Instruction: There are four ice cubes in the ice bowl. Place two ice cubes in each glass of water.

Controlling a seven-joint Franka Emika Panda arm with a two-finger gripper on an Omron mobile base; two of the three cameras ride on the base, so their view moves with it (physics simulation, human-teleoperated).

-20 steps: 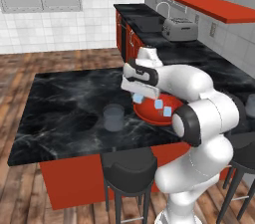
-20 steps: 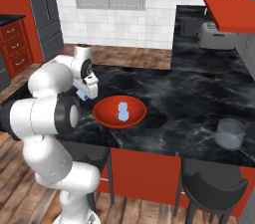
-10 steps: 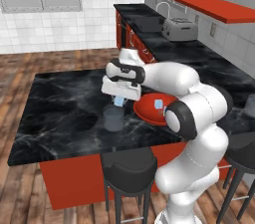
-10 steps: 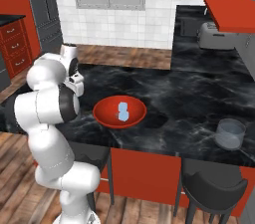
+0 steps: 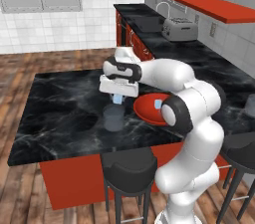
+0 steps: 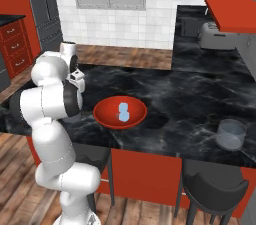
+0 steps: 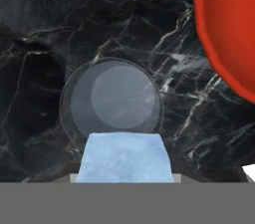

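— What's the end effector point(image 5: 118, 99) got?

— A pale-blue ice cube point(image 5: 118, 99), translucent and frosty, pinched between the fingers. It hangs just above a short round tumbler point(image 5: 114, 117) of grey-blue glass standing upright on the black marbled worktop point(image 5: 64, 108).

— And from the hand?

— Looking straight down the tumbler's point(image 7: 110, 104) open mouth, a clean circle, with the cube point(image 7: 124, 157) at its near edge, flat face toward the camera.

— The bowl?

— Glossy red ice bowl point(image 6: 120, 112), wide and shallow, just beside that tumbler. Pale cubes point(image 6: 123, 112) sit in its middle; I can't count them.

— The other glass?

— The second tumbler point(image 6: 231, 134) is well apart, near the worktop's front edge, at the right. A silver toaster point(image 5: 180, 29) sits on the back counter.
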